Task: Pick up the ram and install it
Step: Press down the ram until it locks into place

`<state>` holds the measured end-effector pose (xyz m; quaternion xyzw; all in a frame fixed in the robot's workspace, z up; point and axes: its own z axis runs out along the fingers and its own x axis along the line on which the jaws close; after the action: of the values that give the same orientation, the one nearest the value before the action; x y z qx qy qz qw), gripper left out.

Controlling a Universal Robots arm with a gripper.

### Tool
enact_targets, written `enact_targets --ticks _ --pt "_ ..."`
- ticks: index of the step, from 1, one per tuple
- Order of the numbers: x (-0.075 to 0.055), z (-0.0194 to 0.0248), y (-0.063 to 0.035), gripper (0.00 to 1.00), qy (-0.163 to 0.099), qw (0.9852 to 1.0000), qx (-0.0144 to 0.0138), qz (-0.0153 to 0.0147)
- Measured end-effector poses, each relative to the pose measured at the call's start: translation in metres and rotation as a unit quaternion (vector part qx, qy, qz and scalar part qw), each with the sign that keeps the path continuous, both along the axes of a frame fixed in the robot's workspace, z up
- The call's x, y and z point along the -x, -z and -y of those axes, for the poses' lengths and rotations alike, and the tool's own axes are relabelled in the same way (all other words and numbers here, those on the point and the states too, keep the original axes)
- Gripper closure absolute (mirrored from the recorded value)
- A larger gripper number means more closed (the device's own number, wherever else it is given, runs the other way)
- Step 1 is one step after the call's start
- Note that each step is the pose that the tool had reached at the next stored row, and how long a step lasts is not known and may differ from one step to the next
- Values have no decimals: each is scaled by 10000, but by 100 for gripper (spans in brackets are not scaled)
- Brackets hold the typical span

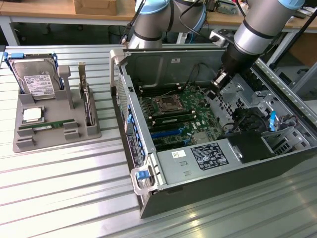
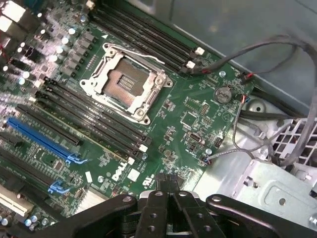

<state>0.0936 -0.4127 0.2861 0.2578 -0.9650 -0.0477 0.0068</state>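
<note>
Exterior view: gripper (image 1: 218, 82) hangs over the open computer case (image 1: 208, 193), above the right part of the motherboard (image 1: 173, 116). One ram (image 1: 47, 126) lies well apart on the grey parts tray (image 1: 29, 141) at the exterior view's left, slotted flat there, probably for easy pickup.

Wrist view: gripper (image 2: 166, 191) claw pressed together, pinching nothing, above the motherboard's edge near the empty CPU socket (image 2: 124, 84) and the bare memory slots (image 2: 94, 121).
</note>
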Motion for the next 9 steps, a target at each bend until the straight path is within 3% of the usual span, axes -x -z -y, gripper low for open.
enact_targets --ticks 2,4,7,9 --pt "0 0 1 90 341 9994 0 0" --pt "0 0 1 90 474 9989 0 0" --pt "0 0 2 90 892 9960 1 0" --pt "0 0 2 90 1018 9948 2 0"
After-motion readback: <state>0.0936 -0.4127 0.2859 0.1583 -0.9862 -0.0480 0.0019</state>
